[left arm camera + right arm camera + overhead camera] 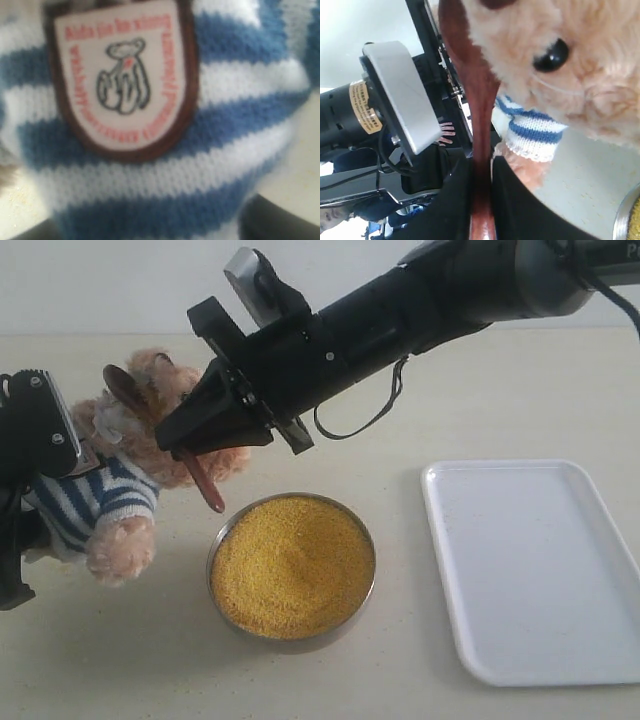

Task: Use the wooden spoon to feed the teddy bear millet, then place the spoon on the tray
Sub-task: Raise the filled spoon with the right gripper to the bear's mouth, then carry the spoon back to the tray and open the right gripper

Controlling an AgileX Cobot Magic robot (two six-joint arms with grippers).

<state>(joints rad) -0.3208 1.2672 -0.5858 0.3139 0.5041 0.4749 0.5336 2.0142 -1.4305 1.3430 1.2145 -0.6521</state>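
Note:
The teddy bear [112,502], in its blue-and-white striped shirt, leans at the left with my left gripper [48,495] shut on its body. The left wrist view is filled by the shirt and its chest badge [122,75]. My right gripper [190,440] reaches across from the right, shut on the wooden spoon [208,486]. The spoon's oval end is raised against the bear's face [560,55], and its handle [479,115] runs between the dark fingers [452,200]. I cannot tell whether grains lie in the spoon. The millet [292,562] is heaped in the metal bowl [215,545] just below the right gripper.
The white tray [535,565] lies flat to the right of the bowl, with nothing on it. The right arm [420,300] stretches over the table from the upper right. The pale tabletop [420,410] extends behind the bowl and the tray.

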